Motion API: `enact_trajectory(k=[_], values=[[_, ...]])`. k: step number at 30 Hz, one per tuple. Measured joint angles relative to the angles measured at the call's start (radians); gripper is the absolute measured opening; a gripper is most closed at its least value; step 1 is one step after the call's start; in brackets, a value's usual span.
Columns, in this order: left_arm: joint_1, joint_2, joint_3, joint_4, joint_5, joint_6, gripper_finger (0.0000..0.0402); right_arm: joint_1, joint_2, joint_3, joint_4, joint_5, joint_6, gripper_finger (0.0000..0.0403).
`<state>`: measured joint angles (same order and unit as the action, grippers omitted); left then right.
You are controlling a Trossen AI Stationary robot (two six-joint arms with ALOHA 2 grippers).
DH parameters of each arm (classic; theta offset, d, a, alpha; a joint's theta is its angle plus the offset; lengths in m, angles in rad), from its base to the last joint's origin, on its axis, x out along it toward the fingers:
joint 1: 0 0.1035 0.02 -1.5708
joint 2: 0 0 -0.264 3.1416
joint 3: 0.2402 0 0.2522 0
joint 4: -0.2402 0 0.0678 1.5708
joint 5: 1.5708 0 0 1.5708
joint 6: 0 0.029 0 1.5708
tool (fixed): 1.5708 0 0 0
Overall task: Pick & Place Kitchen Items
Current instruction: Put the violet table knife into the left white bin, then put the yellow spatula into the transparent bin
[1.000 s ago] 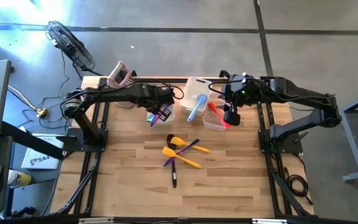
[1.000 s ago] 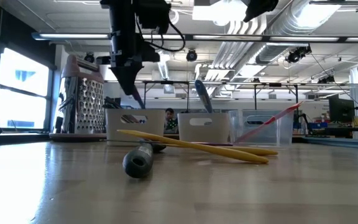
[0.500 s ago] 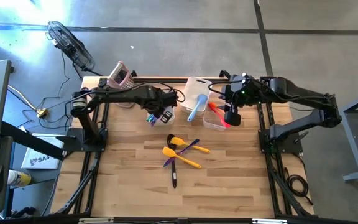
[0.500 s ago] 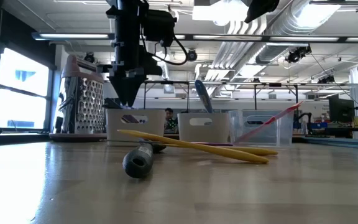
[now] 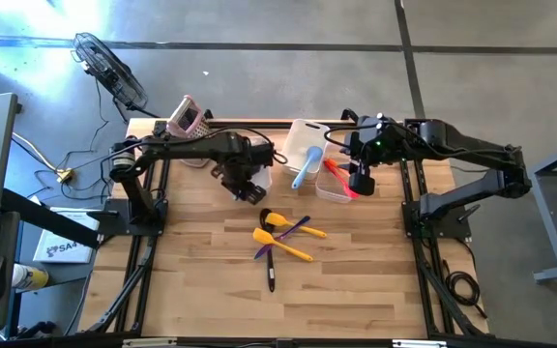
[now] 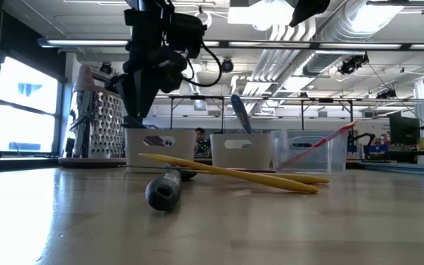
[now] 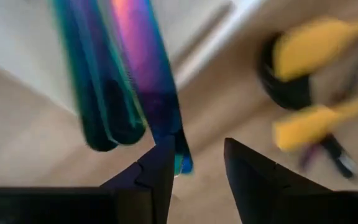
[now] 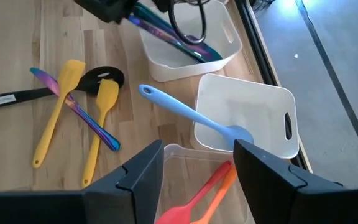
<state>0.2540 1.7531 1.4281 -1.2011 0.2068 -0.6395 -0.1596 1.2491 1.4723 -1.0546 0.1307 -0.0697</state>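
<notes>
The left gripper (image 5: 249, 188) hangs over the near edge of the left tub (image 8: 188, 46), fingers parted by a narrow gap and gripping nothing; the iridescent purple-teal utensils (image 7: 129, 81) lie in that tub, just off the fingertips. The right gripper (image 5: 360, 184) hangs above the right tub (image 8: 185, 180), fingers apart at a moderate width and empty, with the red and orange utensils (image 8: 201, 196) resting inside that tub. A blue spatula (image 8: 194, 118) leans out of the middle tub (image 8: 272, 118). On the table (image 5: 356, 280), in front of the left tub, lie two yellow spatulas (image 5: 280, 238), a purple utensil (image 5: 283, 237) and a black spoon (image 5: 270, 271), crossed in one cluster.
</notes>
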Motion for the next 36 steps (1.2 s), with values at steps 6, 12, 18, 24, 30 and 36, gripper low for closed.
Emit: enact_trajectory(k=[6,12,18,24,30,36], values=[[-0.002,0.000,0.000,-0.012,0.120,0.003,0.0134,0.000,0.000,0.000,0.004,-0.002,-0.003,0.0188],[0.001,0.000,0.039,-0.051,-0.051,0.005,0.0134,0.000,0.000,0.000,0.004,-0.006,-0.003,0.0188],[-0.007,0.000,0.184,-0.166,-0.229,0.022,0.0134,0.000,0.000,0.000,0.004,-0.036,0.015,0.0188],[-0.092,0.000,0.395,-0.244,-0.257,0.119,0.0134,0.000,0.000,0.000,-0.015,-0.064,0.020,0.0188],[-0.273,0.000,0.540,-0.193,-0.242,0.302,0.0134,0.001,0.000,0.000,-0.061,-0.177,0.024,0.0188],[-0.420,0.000,0.535,-0.080,-0.260,0.379,0.0134,0.005,0.000,0.000,-0.098,-0.234,0.052,0.0188]])
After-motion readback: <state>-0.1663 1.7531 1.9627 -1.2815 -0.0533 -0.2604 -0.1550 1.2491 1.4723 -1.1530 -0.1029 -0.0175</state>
